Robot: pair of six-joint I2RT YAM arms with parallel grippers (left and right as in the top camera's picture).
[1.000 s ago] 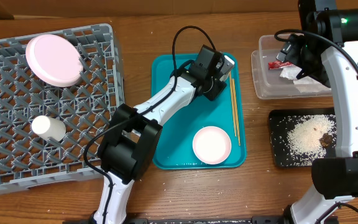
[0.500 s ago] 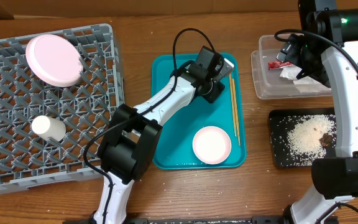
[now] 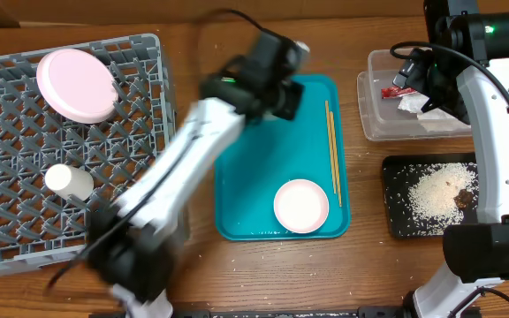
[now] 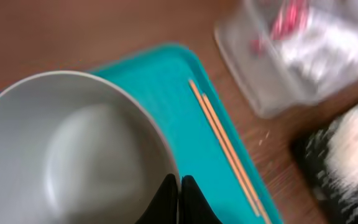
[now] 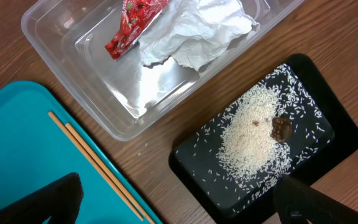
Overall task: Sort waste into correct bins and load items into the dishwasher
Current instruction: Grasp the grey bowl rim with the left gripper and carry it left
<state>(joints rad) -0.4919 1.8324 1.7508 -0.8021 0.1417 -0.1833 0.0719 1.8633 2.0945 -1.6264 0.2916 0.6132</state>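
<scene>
My left gripper [image 4: 179, 183] is shut on the rim of the grey bowl [image 4: 73, 149], which hangs above the far end of the teal tray [image 4: 173, 81]. In the overhead view the left gripper [image 3: 281, 75] is motion-blurred and hides the bowl. Chopsticks [image 3: 333, 150] and a small white dish [image 3: 301, 205] lie on the tray. The pink plate [image 3: 76, 84] and white cup [image 3: 69, 181] sit in the grey rack [image 3: 25, 221]. My right gripper [image 5: 179, 190] is open and empty above the clear tub [image 5: 73, 56], which holds the red wrapper [image 5: 132, 25] and napkin [image 5: 197, 31].
The black tray [image 5: 328, 124] at the right holds rice [image 5: 250, 137] and a brown scrap [image 5: 281, 127]. The right arm [image 3: 493, 115] stands over the tub and black tray. Bare wood shows between the rack and the teal tray [image 3: 254, 177].
The left gripper has shut on the bowl's rim and lifted it off the teal tray, and the arm now swings up and leftward. The right arm has not moved.
</scene>
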